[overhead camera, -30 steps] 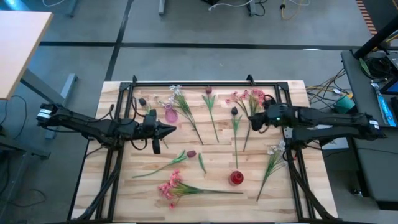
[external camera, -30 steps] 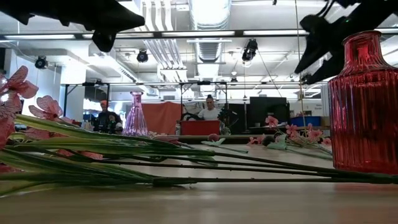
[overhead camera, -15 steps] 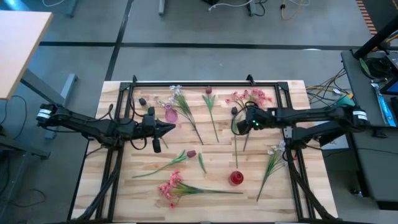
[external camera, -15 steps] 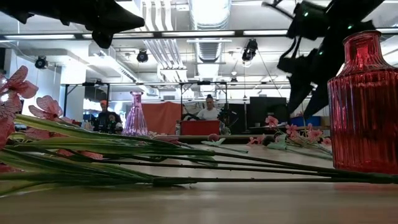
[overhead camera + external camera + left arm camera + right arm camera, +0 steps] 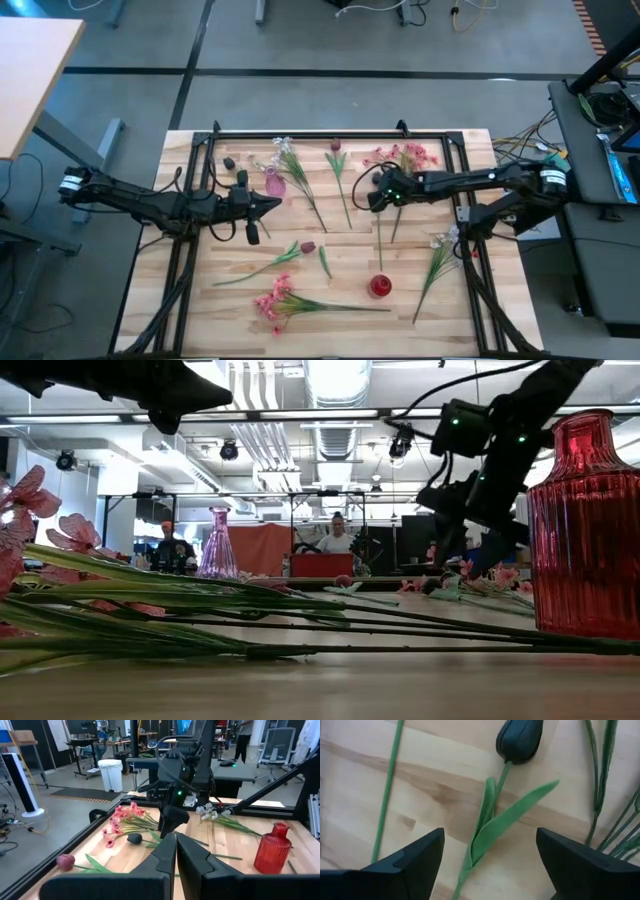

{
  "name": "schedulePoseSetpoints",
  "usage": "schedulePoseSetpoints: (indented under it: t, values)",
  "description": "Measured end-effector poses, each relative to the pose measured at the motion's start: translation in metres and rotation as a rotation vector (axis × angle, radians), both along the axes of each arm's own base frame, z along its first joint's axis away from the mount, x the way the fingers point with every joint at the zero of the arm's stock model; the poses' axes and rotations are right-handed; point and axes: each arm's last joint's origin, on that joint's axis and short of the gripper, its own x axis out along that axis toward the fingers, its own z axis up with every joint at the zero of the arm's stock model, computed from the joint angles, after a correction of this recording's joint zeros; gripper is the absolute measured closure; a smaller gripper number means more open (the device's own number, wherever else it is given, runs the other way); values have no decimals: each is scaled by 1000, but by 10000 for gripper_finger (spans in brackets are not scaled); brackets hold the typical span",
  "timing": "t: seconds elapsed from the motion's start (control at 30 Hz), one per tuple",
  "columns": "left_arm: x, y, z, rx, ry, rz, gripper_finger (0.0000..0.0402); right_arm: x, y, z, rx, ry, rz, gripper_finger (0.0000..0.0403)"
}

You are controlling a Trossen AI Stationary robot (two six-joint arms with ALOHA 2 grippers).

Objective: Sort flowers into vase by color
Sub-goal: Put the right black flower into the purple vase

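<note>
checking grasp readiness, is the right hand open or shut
Open: the right hand shows its fingers spread wide above the dark tulip.

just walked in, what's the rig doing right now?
Sorting flowers into vases. The right gripper hangs open over a dark tulip lying on the table, nothing held yet. The left gripper waits shut beside the pink vase. The red vase holds nothing; the other flowers lie loose on the table.

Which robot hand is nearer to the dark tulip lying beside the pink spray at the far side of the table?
The right hand is nearer, open directly above the dark tulip. The left hand waits well away, beside the pink vase.
</note>
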Motion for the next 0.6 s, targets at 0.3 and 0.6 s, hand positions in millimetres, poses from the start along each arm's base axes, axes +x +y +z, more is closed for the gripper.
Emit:
schedulePoseSetpoints:
  t: [0.3, 0.6]
  values:
    - [0, 0, 0, -3, -3, 0, 402, 31, -13, -15, -7, 151, 34, 157]
    - [0, 0, 0, -23, -6, 2, 402, 46, -19, -26, 37, 296, 54, 264]
